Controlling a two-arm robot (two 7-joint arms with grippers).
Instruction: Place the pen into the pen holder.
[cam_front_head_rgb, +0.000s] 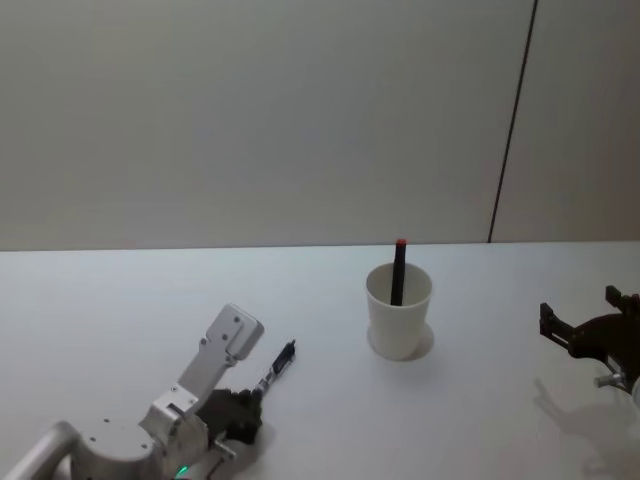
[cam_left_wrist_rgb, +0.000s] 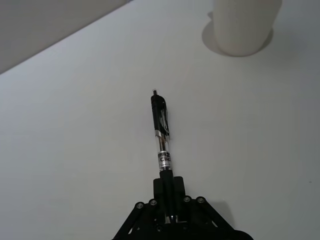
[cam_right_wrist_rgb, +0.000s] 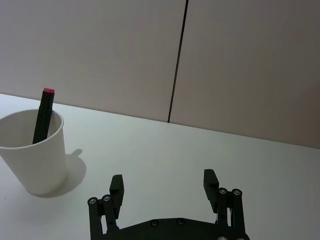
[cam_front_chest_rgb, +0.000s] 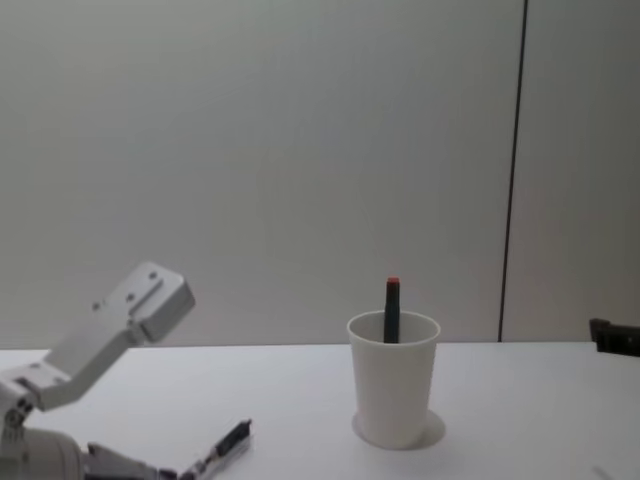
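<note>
The left hand (cam_left_wrist_rgb: 169, 192) is seen low over the near left part of the bench (cam_front_head_rgb: 120, 300), and it is closed narrowly on one end of the pen (cam_left_wrist_rgb: 161, 130). The pen is a black and clear one with a clip, and it is held so that its free end points away from the hand, forward and to the right towards the pen holder (cam_front_head_rgb: 398, 315). In the chest view the pen is shown tilted a little upward from the hand; whether its free end touches the bench cannot be told. The pen is therefore outside the pen holder and well apart from it. The pen holder, a plain white paper cup, is stood upright near the middle of the bench, to the right of the pen and farther back. Inside it a dark marker (cam_front_head_rgb: 399, 270) with a red end is stood nearly upright, leaned against the far rim, with its red end raised above the rim. The right hand (cam_right_wrist_rgb: 164, 179) is held at the right side of the bench, apart from the pen holder, with its two fingers spread wide and nothing between them. Behind the bench a pale wall (cam_front_head_rgb: 250, 110) is crossed by a dark vertical seam (cam_front_head_rgb: 512, 120).
</note>
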